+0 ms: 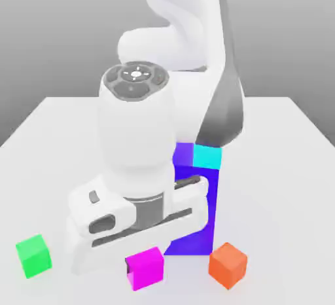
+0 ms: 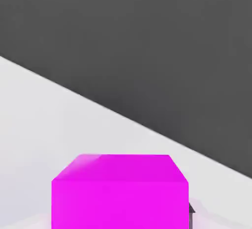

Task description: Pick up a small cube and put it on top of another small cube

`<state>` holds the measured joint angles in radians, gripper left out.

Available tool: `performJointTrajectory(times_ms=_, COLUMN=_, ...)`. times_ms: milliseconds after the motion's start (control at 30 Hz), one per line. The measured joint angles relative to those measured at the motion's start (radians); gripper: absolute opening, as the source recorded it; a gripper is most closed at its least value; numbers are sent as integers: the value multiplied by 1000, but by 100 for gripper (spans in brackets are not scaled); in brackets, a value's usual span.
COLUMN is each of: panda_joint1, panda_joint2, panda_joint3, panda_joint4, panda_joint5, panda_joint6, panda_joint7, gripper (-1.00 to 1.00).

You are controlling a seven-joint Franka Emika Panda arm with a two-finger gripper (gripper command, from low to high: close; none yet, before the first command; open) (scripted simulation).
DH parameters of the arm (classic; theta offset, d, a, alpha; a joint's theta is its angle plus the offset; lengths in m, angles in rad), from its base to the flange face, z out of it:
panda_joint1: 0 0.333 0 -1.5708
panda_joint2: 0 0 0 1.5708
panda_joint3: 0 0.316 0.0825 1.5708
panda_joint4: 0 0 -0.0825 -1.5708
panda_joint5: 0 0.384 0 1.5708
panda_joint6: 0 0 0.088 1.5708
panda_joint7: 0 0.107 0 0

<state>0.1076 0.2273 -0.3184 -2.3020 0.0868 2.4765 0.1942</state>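
The small magenta-pink cube is near the table's front edge, between the green cube and the orange cube. My gripper reaches straight down onto it from the white hand and is shut on it; a dark finger presses the side facing the exterior view's left. In the hand view the magenta cube sits close up, with a dark fingertip at its side. I cannot tell whether the cube still touches the table.
Behind the hand stands a tall blue block with a cyan cube on top. The white table ends just in front of the cubes. The arm's white body hides the table's middle.
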Motion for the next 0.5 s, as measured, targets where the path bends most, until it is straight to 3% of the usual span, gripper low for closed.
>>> performJointTrajectory(times_ms=167, panda_joint1=-145, panda_joint2=-58, panda_joint3=-140, panda_joint4=-129, panda_joint5=47, panda_joint6=97, panda_joint7=-51, gripper=-100)
performJointTrajectory(times_ms=367, panda_joint1=-234, panda_joint2=66, panda_joint3=-94, panda_joint4=-145, panda_joint5=188, panda_joint6=228, panda_joint7=-157, gripper=-100)
performJointTrajectory(times_ms=400, panda_joint1=-248, panda_joint2=90, panda_joint3=-76, panda_joint4=-143, panda_joint5=213, panda_joint6=247, panda_joint7=-174, gripper=100)
performJointTrajectory(times_ms=500, panda_joint1=-248, panda_joint2=90, panda_joint3=-76, panda_joint4=-143, panda_joint5=213, panda_joint6=247, panda_joint7=-174, gripper=100)
